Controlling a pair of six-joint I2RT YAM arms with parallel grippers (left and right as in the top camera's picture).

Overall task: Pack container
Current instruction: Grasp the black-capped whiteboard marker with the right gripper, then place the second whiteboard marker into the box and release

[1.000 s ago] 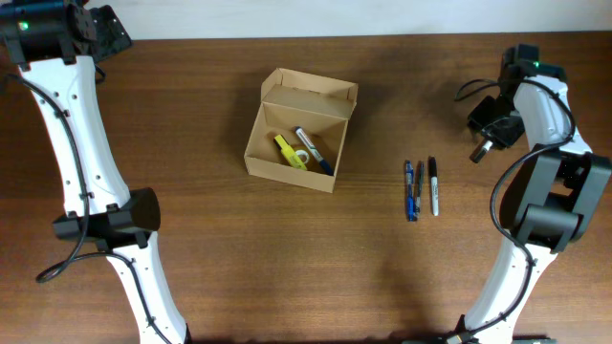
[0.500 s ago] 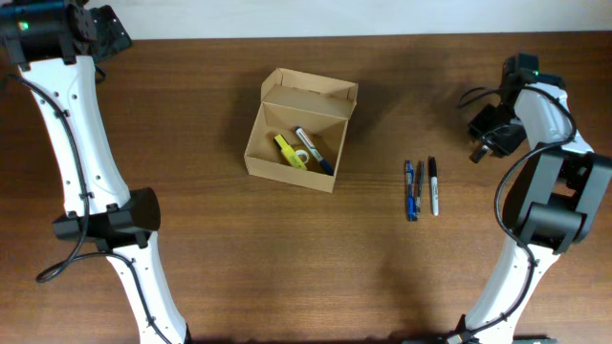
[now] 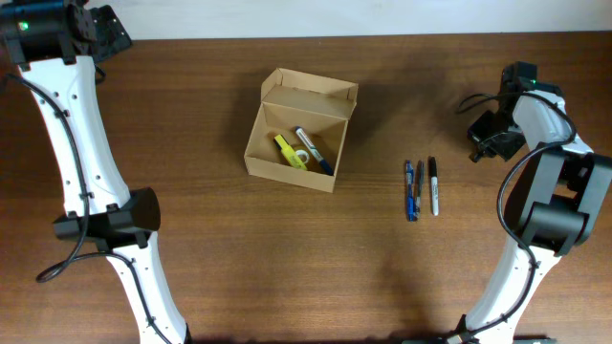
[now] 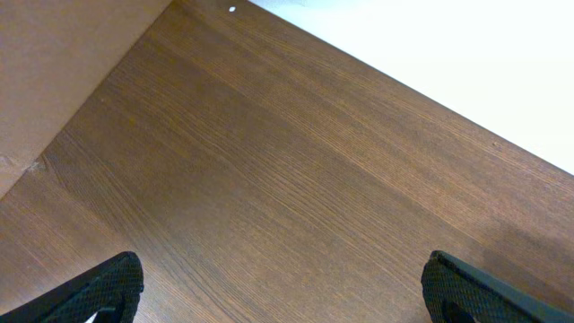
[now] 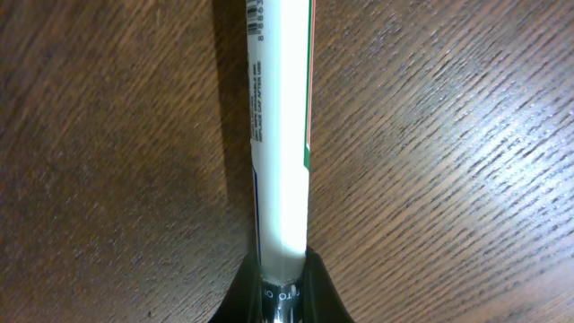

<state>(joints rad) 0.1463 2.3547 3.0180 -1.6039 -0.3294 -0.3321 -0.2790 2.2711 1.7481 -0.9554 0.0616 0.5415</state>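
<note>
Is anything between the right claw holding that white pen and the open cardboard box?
Nothing visible. Only bare table lies between the right gripper and the cardboard box; the three loose pens sit off that line.

Three pens (image 3: 418, 189) right of container (image 3: 308, 93)

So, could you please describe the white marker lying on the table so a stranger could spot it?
Find the open cardboard box near the middle. Right of it lie three pens side by side. The marker is farthest from the box, white with a black cap; the other two are blue.
</note>
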